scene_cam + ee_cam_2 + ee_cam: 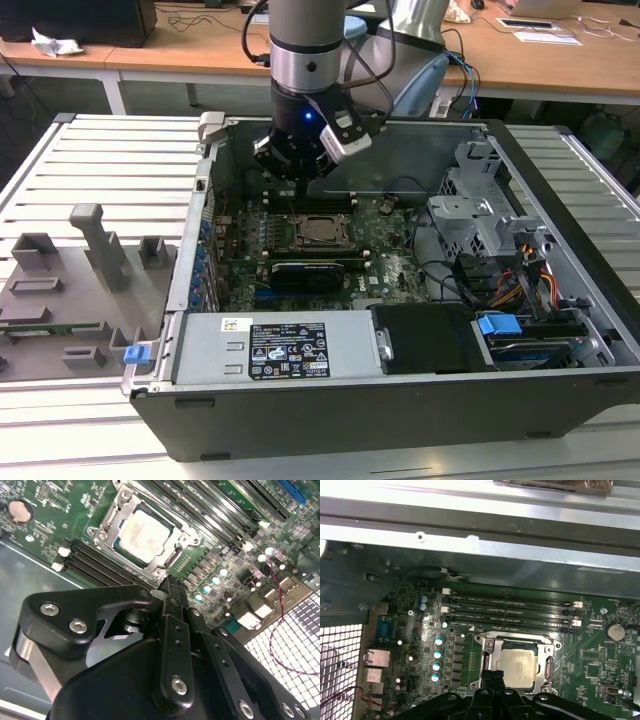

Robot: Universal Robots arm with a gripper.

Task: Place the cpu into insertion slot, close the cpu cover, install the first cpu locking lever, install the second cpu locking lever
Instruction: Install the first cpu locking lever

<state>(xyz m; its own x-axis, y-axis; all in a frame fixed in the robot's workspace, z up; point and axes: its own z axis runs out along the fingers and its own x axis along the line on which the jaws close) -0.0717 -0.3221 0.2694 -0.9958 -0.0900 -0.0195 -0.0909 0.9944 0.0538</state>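
Observation:
The cpu [322,230] [145,532] [519,667] lies flat in the insertion slot [303,238], pale metal face up, on the green board inside the open computer case. The cpu cover [106,528] [488,647] lies down around it as a silvery frame with the chip showing through its window. My gripper [297,182] [170,586] [493,678] hangs just above the socket's edge, at its far side in the exterior view. Its black fingers are shut together with nothing between them, and they touch neither chip nor cover.
Long black memory slots [510,611] run beside the socket. A black card [312,270] stands in front of it, with a power supply [275,350] at the case's front. A drive cage [480,215] with cables fills the exterior view's right. A grey fixture plate [70,290] lies outside on the left.

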